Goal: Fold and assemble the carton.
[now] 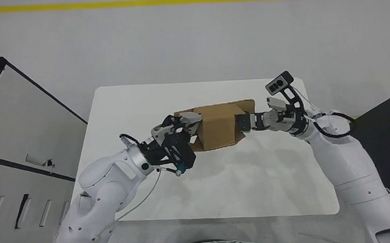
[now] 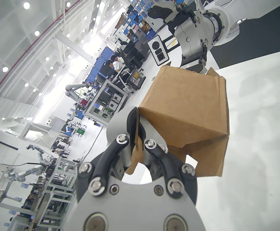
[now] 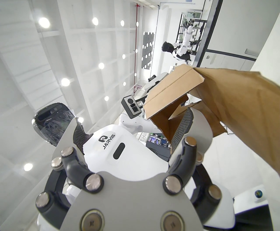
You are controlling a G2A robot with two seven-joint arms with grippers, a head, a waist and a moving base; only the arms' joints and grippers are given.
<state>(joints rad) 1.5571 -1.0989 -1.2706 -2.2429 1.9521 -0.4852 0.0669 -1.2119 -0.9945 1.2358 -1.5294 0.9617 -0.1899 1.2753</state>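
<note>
Because your left gripper point(image 2: 136, 124) is clamped on just one end flap of the carton point(image 1: 216, 125), above the middle of the table point(image 1: 271, 184), and your right gripper point(image 3: 131, 124) stands spread wide against the far end, a hard push there could buckle or tear that flap.

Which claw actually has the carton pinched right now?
The left claw: it is shut on a flap edge of the brown cardboard carton. The right claw stands open at the carton's opposite end, pinching nothing.

White table point(image 1: 251, 185), brown carton point(image 1: 216, 125) held above it
</note>
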